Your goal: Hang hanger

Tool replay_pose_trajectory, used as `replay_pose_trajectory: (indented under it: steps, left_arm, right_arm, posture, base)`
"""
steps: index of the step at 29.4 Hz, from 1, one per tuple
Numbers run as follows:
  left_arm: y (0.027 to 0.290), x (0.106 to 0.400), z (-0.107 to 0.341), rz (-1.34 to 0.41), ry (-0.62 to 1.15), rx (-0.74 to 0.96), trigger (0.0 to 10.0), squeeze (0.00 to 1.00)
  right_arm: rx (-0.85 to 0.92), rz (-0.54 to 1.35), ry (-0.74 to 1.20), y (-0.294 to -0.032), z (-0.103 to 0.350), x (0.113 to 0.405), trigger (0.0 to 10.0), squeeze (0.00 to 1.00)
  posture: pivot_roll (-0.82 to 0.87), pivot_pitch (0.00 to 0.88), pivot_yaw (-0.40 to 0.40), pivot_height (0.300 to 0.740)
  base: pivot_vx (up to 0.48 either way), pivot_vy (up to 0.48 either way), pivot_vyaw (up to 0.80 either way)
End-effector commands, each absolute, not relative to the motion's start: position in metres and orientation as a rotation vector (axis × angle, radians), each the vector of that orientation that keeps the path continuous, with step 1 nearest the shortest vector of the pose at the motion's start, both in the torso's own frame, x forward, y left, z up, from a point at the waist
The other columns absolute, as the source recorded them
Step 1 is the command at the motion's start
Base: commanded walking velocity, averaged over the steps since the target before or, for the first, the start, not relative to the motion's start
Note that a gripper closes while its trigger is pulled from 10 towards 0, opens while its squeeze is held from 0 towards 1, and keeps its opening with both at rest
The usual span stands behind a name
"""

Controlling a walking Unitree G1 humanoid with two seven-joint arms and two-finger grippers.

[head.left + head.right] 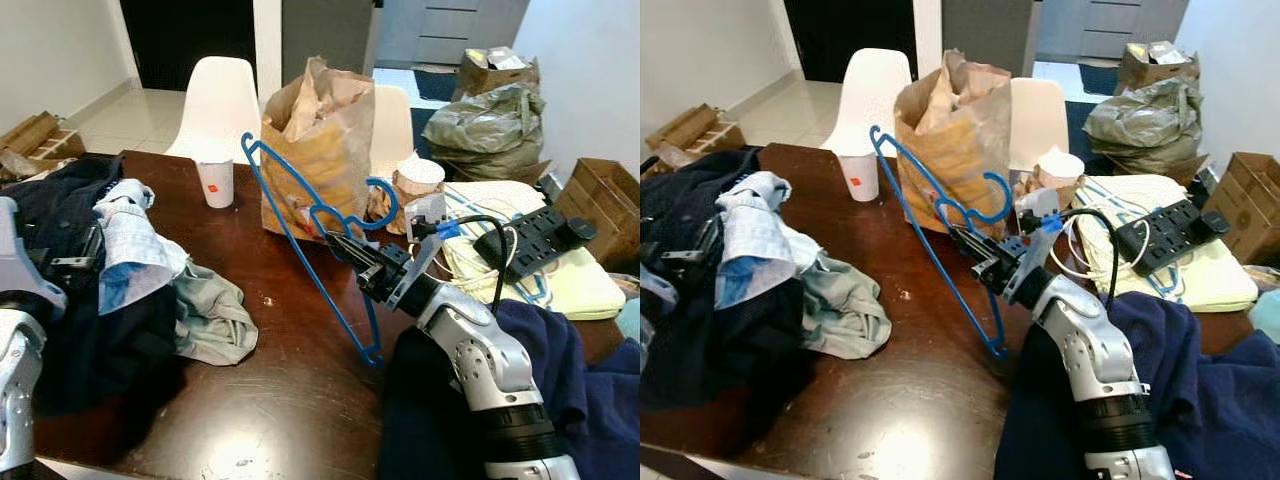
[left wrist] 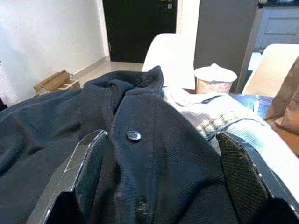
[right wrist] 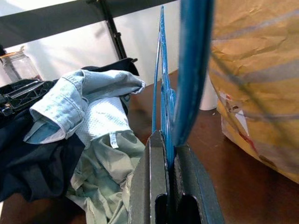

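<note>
We've got our right claw (image 1: 345,245) clamped on the blue hanger (image 1: 300,235) near its hook, tilted above the worktop (image 1: 280,400) toward 11 o'clock, while our left claw (image 2: 159,182) sits spread over the dark shirt (image 2: 140,154).

A dark brown table (image 1: 250,400) with a glossy top takes up the foreground, glare pooling on its near edge. Behind the table stand two white chairs (image 1: 218,100) — one at each side of a white pillar (image 1: 266,45). Beyond the pillar, pale tile floor (image 1: 130,118) leads to a black doorway (image 1: 185,40). Right of the table: cardboard boxes (image 1: 600,200) against a white wall (image 1: 590,70).
</note>
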State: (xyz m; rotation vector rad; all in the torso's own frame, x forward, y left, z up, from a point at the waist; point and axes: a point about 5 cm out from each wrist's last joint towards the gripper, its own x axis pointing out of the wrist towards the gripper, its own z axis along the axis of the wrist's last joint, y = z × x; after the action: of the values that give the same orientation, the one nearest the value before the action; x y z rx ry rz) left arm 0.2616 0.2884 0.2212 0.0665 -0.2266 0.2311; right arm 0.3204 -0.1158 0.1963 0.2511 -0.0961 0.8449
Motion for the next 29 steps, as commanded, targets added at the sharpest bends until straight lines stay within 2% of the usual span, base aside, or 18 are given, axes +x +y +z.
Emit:
replay_pose_trajectory:
  steps: [1, 18, 23, 29]
  left_arm:
    - [0.284, 0.262, 0.213, 0.221, -0.208, 0.06, 10.0, 0.0]
    - [0.28, 0.248, 0.188, 0.293, -0.152, 0.031, 10.0, 0.0]
    - [0.293, 0.239, 0.201, 0.399, -0.238, 0.05, 10.0, 0.0]
    - [0.286, 0.234, 0.226, 0.367, -0.403, 0.035, 10.0, 0.0]
  right_arm:
    - [0.228, 0.861, -0.128, -0.114, 0.204, 0.32, 10.0, 0.0]
    - [0.22, 0.861, -0.121, -0.115, 0.202, 0.32, 10.0, 0.0]
    - [0.227, 0.866, -0.119, -0.114, 0.201, 0.32, 10.0, 0.0]
    - [0.233, 0.869, -0.121, -0.114, 0.201, 0.319, 10.0, 0.0]
  posture:
    - [-0.03, 0.054, -0.024, 0.74]
    - [-0.02, 0.059, -0.02, 0.74]
    - [-0.02, 0.058, -0.019, 0.74]
    - [-0.01, 0.062, -0.018, 0.74]
  base:
    - [0.0, 0.0, 0.0]
    - [0.0, 0.0, 0.0]
    - [0.0, 0.0, 0.0]
    - [0.0, 0.0, 0.0]
